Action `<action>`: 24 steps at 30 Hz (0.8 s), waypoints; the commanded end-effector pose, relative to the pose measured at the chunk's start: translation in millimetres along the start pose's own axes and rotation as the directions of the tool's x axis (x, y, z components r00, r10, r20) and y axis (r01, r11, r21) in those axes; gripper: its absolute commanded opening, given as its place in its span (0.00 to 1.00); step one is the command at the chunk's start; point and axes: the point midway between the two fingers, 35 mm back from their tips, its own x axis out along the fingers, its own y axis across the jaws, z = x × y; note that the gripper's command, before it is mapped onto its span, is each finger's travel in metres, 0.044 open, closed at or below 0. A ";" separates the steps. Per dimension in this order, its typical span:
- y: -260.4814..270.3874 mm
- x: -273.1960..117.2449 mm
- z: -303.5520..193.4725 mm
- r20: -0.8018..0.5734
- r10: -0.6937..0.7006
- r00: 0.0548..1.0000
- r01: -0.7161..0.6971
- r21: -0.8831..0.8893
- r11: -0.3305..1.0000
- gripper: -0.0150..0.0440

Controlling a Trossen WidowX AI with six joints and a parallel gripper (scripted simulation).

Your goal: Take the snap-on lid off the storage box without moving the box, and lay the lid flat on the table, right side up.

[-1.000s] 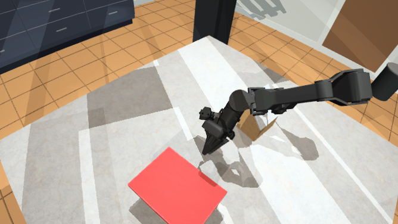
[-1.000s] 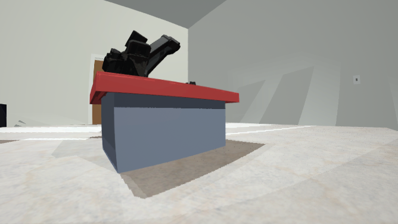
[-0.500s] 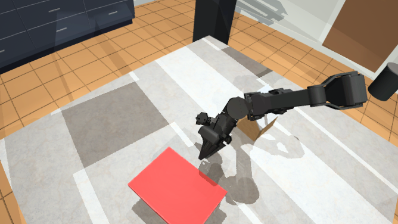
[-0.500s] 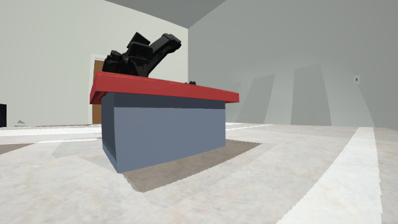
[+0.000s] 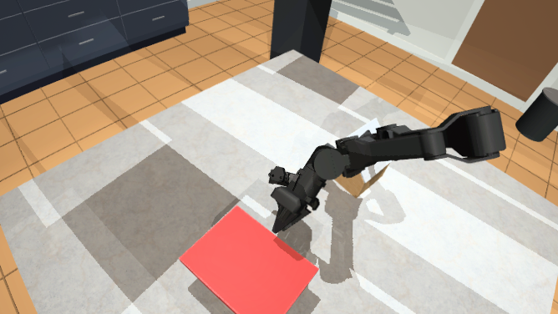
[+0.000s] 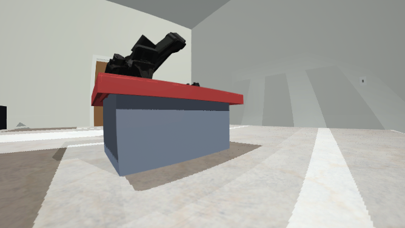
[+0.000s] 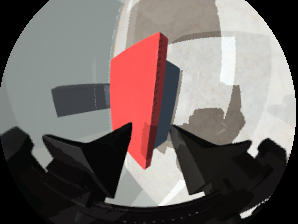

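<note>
Fingers: the fingers [image 5: 288, 215] stood about halfway open, with a plain gap between their tips and nothing gripped.
Arm: the black arm [image 5: 398, 147] [image 6: 169, 45] reached down to the fingers, which slanted toward the bench; in the outside view their tips were hidden behind the lid.
Lid: the red lid [image 5: 251, 260] [image 6: 170, 89] [image 7: 134, 92] lay just ahead of the fingertips, its nearest long edge close to them. Whether the tips touched that edge, I could not tell.
Box: the blue-grey box [image 6: 173, 136] [image 7: 169, 100] stood beneath the lid, ahead of the fingers, upright on the bench.
Fit: the lid was on the box, flat side up, its rim jutting out past the box walls.
Bench: the pale, streaked bench [image 5: 138, 160] [image 6: 248, 188] [image 7: 202, 82] spread below the fingers and out to both sides of them.
Shadow: a dark patch fell across the lid's edge nearest the fingers.
Wooden piece: an angled tan piece [image 5: 354, 185] sat on the bench behind the fingers, partly covered by the arm in the top view.
Drawers: dark blue drawers [image 5: 89, 31] stood well apart from the fingers, beyond the bench.
</note>
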 end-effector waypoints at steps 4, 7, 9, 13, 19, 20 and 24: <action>1.8 11.2 0.2 0.001 0.008 1.000 -0.008 0.000 1.000 0.65; 1.5 16.0 -0.2 0.000 0.009 1.000 -0.009 0.001 1.000 0.65; 1.1 19.2 -0.5 0.000 0.010 1.000 -0.010 0.001 1.000 0.65; 0.4 25.6 -1.1 -0.002 0.012 1.000 -0.012 0.002 1.000 0.65; 0.0 28.0 -1.4 -0.002 0.013 1.000 -0.013 0.003 1.000 0.59; 0.0 28.0 -1.4 -0.002 0.013 1.000 -0.013 0.003 1.000 0.57; 0.0 28.0 -1.4 -0.002 0.013 1.000 -0.013 0.003 1.000 0.53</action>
